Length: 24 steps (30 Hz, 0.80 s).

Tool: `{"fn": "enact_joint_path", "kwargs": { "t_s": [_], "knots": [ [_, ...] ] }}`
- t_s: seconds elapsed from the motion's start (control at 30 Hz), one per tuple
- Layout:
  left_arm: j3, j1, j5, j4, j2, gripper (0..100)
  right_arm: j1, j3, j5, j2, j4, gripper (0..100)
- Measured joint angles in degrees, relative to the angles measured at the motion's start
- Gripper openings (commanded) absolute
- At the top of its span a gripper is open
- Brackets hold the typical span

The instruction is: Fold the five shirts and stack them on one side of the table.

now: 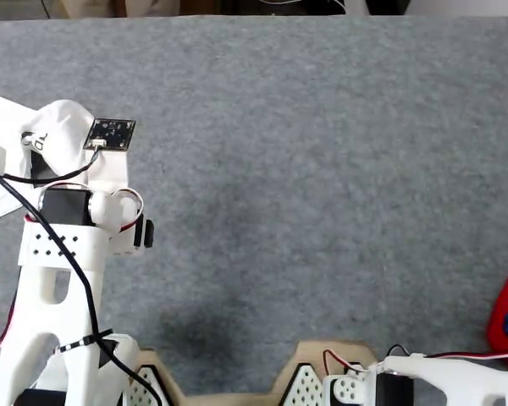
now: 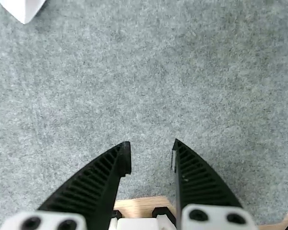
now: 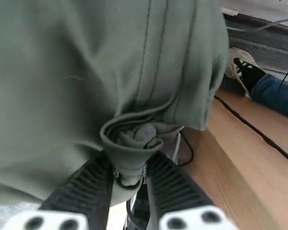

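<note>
Grey, fuzzy surface (image 2: 182, 72) spreads flat ahead of the left fingers (image 2: 101, 177) and runs on beneath both tips. Down at their base, a sliver of pale wooden board (image 2: 139, 206) peeks out between them. Over on the other side, beyond the right fingers (image 3: 86, 191), light planks (image 3: 249, 167) slope off, with a black cable (image 3: 259, 134) lying slantwise across them.

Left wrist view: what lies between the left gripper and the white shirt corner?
Bare grey mat; the stretch from the left gripper to the white shirt holds nothing else, as the left wrist view shows.
</note>
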Motion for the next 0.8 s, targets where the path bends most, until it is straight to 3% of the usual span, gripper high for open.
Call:
{"fn": "enact_joint_path", "kwargs": {
  "t_s": [0.2,0.37,0.6,0.8],
  "knots": [
    [0.0,0.0,0.0,-0.1,0.0,16,0.0,0.0,2.5,-2.5,0.0,29.7],
    [-0.8,-1.3,-0.2,-0.1,0.0,16,-0.6,0.0,2.6,-8.3,0.0,32.2],
    [-9.5,-16.7,-2.4,-0.1,0.0,16,-6.1,0.0,2.7,-19.0,0.0,32.2],
    [-14.6,-34.2,-6.9,-4.4,2.1,16,-15.4,0.0,1.2,-28.7,0.0,32.2]
  ]
}}
